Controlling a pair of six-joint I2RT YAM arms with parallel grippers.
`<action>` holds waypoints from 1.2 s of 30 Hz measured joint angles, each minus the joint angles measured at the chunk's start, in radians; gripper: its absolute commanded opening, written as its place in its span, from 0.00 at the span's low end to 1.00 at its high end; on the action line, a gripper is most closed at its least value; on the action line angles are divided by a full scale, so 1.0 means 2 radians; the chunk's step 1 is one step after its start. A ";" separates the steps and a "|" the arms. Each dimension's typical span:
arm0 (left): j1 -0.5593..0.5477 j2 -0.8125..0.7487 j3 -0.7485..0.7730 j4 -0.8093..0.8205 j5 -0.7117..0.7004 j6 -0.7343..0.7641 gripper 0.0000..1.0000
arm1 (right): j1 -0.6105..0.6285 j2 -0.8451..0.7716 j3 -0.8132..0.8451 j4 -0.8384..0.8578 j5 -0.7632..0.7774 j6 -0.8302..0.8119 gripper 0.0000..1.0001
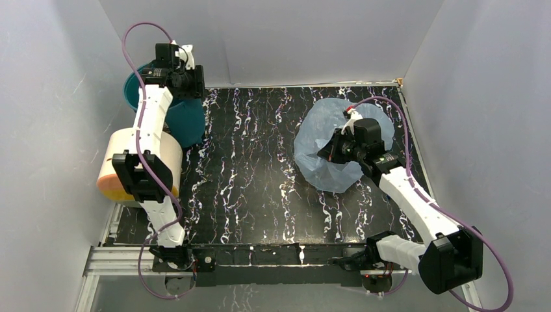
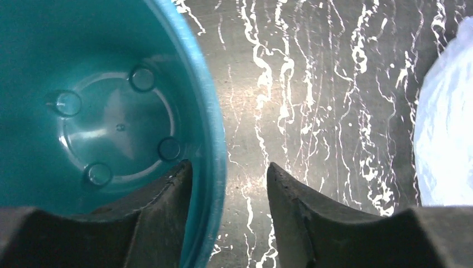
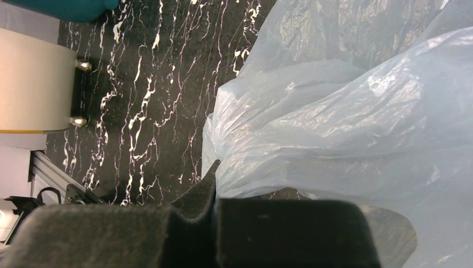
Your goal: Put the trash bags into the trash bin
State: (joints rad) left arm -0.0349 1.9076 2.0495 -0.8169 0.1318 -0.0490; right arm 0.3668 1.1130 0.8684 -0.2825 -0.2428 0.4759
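Observation:
The teal trash bin (image 1: 188, 120) stands upright at the back left, empty inside in the left wrist view (image 2: 100, 67). My left gripper (image 2: 228, 167) hangs over its rim (image 2: 215, 151), open, one finger (image 2: 167, 206) inside against the wall and the other outside, apart from it. In the top view that gripper (image 1: 180, 65) is above the bin's right side. The light-blue trash bag (image 1: 318, 140) lies spread on the right of the table. My right gripper (image 3: 217, 178) is shut on a fold of the bag (image 3: 334, 111) left of its middle.
A cream cylinder with an orange end (image 1: 133, 156) lies on its side just in front of the bin, beside the left arm. The dark marbled tabletop (image 1: 260, 175) lies between bin and bag. Grey walls close in the back and both sides.

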 measured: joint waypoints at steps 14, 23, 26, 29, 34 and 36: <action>0.001 -0.019 -0.017 0.019 0.103 0.019 0.00 | 0.000 -0.013 -0.008 0.007 -0.008 0.027 0.00; -0.056 -0.083 -0.098 0.042 0.138 0.022 0.00 | 0.000 -0.022 -0.011 0.012 -0.009 0.041 0.00; -0.114 -0.122 -0.157 0.060 0.128 0.025 0.00 | 0.000 -0.023 -0.011 0.012 -0.009 0.043 0.00; -0.170 -0.161 -0.208 0.070 0.125 0.033 0.00 | 0.000 -0.023 -0.011 0.011 -0.012 0.043 0.00; -0.240 -0.203 -0.259 0.072 0.107 0.047 0.00 | 0.000 -0.023 -0.009 0.009 -0.015 0.043 0.00; -0.253 -0.215 -0.273 0.078 0.102 0.049 0.00 | 0.000 -0.023 -0.005 0.007 -0.015 0.043 0.00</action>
State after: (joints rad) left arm -0.5411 1.4769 1.5028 -0.6609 0.3359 0.0498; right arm 0.3668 1.0676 0.8593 -0.2684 -0.2737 0.5629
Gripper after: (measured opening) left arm 0.170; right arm 0.017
